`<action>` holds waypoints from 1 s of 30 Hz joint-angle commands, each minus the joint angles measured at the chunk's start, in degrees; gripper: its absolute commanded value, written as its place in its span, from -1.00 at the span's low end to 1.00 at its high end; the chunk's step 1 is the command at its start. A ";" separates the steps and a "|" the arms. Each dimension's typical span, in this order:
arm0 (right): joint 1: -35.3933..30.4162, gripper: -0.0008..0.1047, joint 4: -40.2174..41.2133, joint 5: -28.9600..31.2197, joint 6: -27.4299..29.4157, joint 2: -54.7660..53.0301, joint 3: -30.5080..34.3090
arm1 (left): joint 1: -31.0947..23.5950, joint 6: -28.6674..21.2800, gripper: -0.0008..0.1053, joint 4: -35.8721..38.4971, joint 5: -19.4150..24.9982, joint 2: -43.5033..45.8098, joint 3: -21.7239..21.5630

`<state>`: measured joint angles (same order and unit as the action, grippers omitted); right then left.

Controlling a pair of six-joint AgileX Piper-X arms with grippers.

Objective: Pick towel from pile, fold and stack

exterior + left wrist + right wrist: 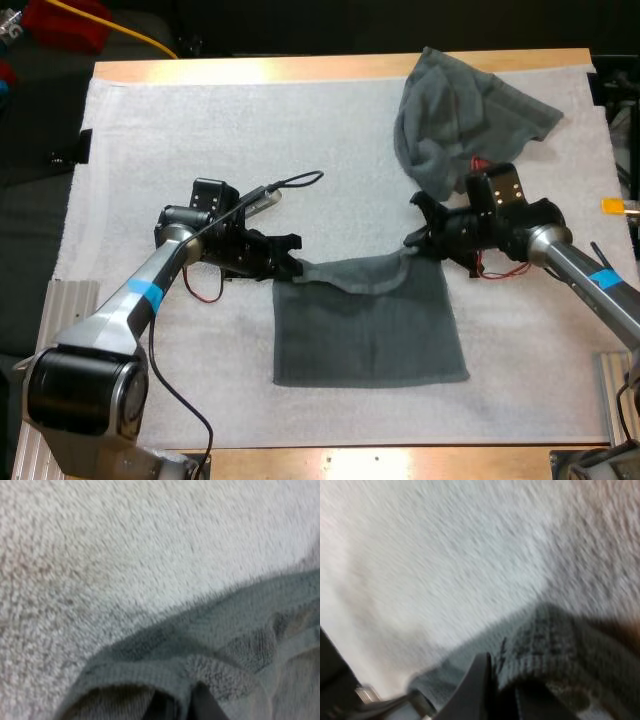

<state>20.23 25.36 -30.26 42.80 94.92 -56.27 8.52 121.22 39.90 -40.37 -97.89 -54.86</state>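
A dark grey-green towel [372,330] lies spread flat on the white mat [200,120] near the front. Its far edge is raised and sags between my two grippers. My left gripper [291,264] is shut on the towel's far left corner. In the left wrist view the towel [225,645] bunches up around the dark fingertips [200,705]. My right gripper [414,240] is shut on the far right corner. One black finger [479,682] presses against the towel's hem [555,640] in the right wrist view. A crumpled towel [455,115] sits at the mat's back right.
The crumpled towel lies just beyond my right arm [560,255]. Bare mat stretches across the back left and along both sides of the flat towel. The wooden table edge [300,68] runs along the far side.
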 commanded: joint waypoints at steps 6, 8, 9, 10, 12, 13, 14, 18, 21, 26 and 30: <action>-2.03 -0.98 -4.20 0.05 -3.96 0.09 0.14 | -0.29 4.97 -0.98 -4.71 -0.70 -0.05 -0.16; -2.49 -0.98 -4.16 0.05 -4.33 0.09 0.40 | -0.88 6.79 -0.98 -5.46 -0.70 -0.05 -0.16; -2.65 -0.98 -4.16 0.05 -4.32 0.09 0.45 | -1.20 7.31 -0.98 -5.67 -0.70 -0.05 -0.16; -2.73 -0.98 -4.16 0.05 -4.32 0.09 0.56 | -1.72 7.52 -0.98 -5.86 -0.63 -0.05 -0.16; -2.76 -0.93 -4.16 0.05 -4.32 0.09 0.62 | -3.03 7.57 -0.98 -5.91 -0.59 -0.05 -0.16; -2.76 -0.88 -4.16 0.33 -4.32 0.09 0.62 | -3.77 7.72 -0.98 -5.91 -0.59 -0.05 -0.16; -2.76 -0.79 -4.16 0.63 -4.32 0.09 0.62 | -4.78 7.91 -0.98 -5.91 -0.71 -0.05 -0.16; -2.76 -0.41 -4.16 0.92 -4.07 0.09 0.62 | -7.45 7.94 -0.92 -6.24 -3.63 -0.05 -0.16; -2.76 -0.13 -4.53 0.81 -4.07 0.09 0.62 | -8.68 7.94 -0.59 -8.24 -8.55 -0.05 -0.16; -2.76 0.04 -8.73 -1.52 -4.11 0.09 0.62 | -8.91 11.38 0.40 -12.60 -13.85 -0.05 -0.16; -2.76 0.04 -12.22 -3.62 -5.19 0.09 0.62 | -8.91 14.57 0.22 -14.81 -15.88 -0.05 -0.16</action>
<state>17.83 14.00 -33.03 37.60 94.93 -55.55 -0.45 135.34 25.99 -55.03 -98.16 -54.86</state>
